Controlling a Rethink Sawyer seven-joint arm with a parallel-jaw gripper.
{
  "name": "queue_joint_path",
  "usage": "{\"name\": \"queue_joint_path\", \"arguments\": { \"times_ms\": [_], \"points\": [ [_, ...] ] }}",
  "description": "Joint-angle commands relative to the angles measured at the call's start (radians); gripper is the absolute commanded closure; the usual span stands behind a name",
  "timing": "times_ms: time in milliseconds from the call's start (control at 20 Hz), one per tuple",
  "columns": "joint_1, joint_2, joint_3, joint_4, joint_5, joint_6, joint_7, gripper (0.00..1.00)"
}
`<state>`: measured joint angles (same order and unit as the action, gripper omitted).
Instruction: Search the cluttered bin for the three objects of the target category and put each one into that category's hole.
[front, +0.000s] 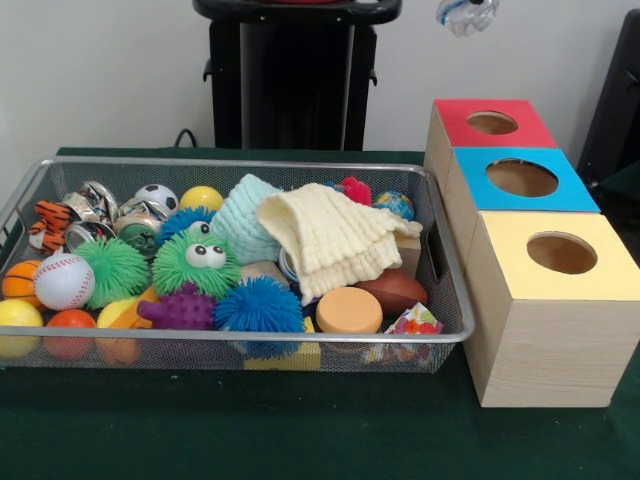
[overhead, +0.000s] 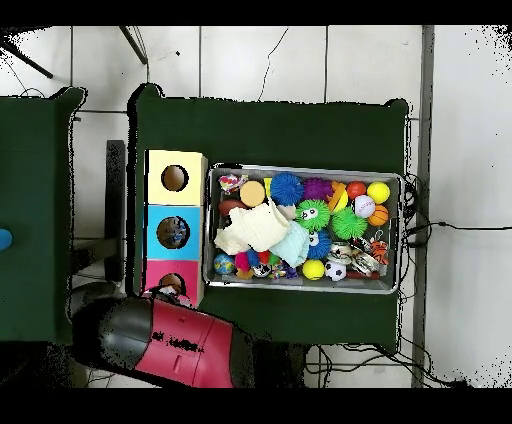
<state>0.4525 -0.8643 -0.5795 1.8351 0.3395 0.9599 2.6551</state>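
A wire mesh bin (front: 452, 300) holds a jumble of toys: spiky balls, sports balls, metal tins, a cream cloth (front: 335, 240) and a globe ball (front: 396, 205). Beside it stand three wooden boxes with round holes in their lids: red (front: 455, 118), blue (front: 475, 170) and yellow (front: 510, 250). A crumpled clear plastic bottle (front: 467, 15) hangs at the top edge, above the red box. In the overhead view my gripper (overhead: 167, 291) is over the red box (overhead: 158, 272); it is shut on that bottle, and its body is mostly hidden.
In the bin lie a baseball (front: 63, 280), a green googly-eyed ball (front: 196, 262), a blue spiky ball (front: 258, 306), a brown football (front: 395, 290) and an orange disc (front: 348, 310). Green cloth (front: 250, 430) covers the table. The red arm (overhead: 185, 350) reaches in at the overhead view's lower left.
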Motion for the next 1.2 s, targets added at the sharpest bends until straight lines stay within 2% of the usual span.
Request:
{"name": "queue_joint_path", "arguments": {
  "times_ms": [50, 300, 550, 1200],
  "points": [
    [-0.026, 0.076, 0.086, -0.118, -0.015, 0.078, 0.172, 1.0],
    [-0.041, 0.135, 0.099, -0.22, -0.02, 0.136, 0.177, 1.0],
    [-0.058, 0.166, 0.112, -0.255, -0.005, 0.123, 0.162, 1.0],
    [-0.048, 0.212, 0.099, -0.359, -0.009, 0.209, 0.181, 1.0]
  ]
}}
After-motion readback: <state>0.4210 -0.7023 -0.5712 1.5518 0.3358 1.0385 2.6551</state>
